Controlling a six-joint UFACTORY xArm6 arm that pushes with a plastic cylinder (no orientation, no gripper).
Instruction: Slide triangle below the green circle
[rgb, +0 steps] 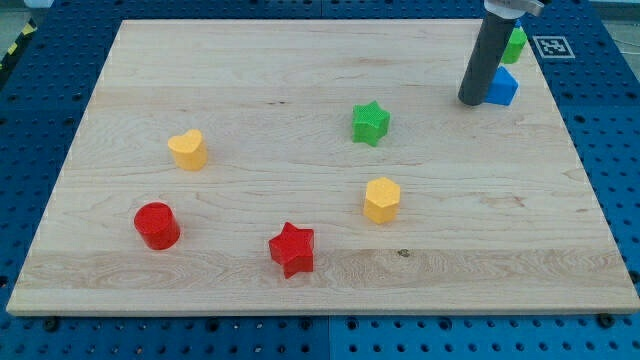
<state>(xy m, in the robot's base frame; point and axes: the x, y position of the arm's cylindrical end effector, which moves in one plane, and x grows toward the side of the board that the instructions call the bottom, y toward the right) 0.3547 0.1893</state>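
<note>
My tip (470, 101) rests on the board near the view's top right, touching the left side of a blue block (503, 87), which looks like the triangle; the rod hides part of it. A green block (515, 44), apparently the green circle, sits just above the blue one, partly hidden behind the rod. The blue block lies directly below the green block, close to the board's right edge.
A green star (370, 123) sits left of my tip. A yellow heart (187, 150), a red cylinder (157, 225), a red star (292, 249) and a yellow hexagon (381, 199) lie across the lower half. The wooden board (300, 70) lies on a blue pegboard table.
</note>
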